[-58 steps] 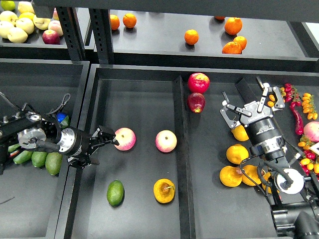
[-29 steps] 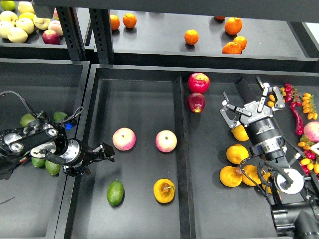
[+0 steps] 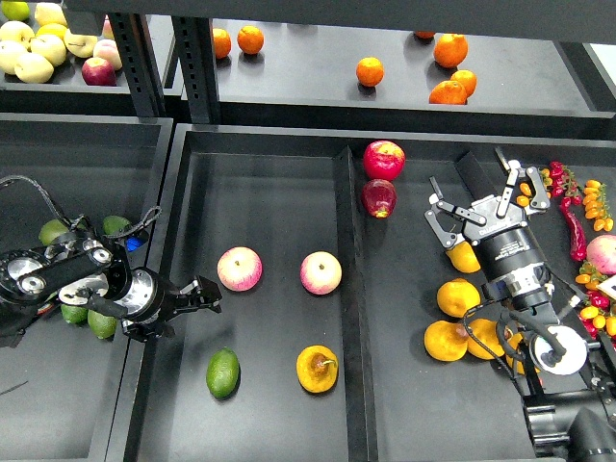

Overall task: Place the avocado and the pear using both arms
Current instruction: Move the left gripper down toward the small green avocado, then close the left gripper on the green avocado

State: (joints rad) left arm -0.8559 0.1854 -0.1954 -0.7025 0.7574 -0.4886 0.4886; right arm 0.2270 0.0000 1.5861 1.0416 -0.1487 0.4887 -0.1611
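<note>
The left gripper (image 3: 204, 293) has pulled back from the pink apple (image 3: 240, 269), jaws wide open and empty. The right gripper (image 3: 481, 200) hangs wide open, unmoved. Avocado (image 3: 222, 373) and pear (image 3: 317, 369) lie placed.

No legible text or labels

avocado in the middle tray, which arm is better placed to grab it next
Left. The left gripper sits just above the avocado in the same tray section. The right gripper is beyond the divider, over the oranges.
</note>
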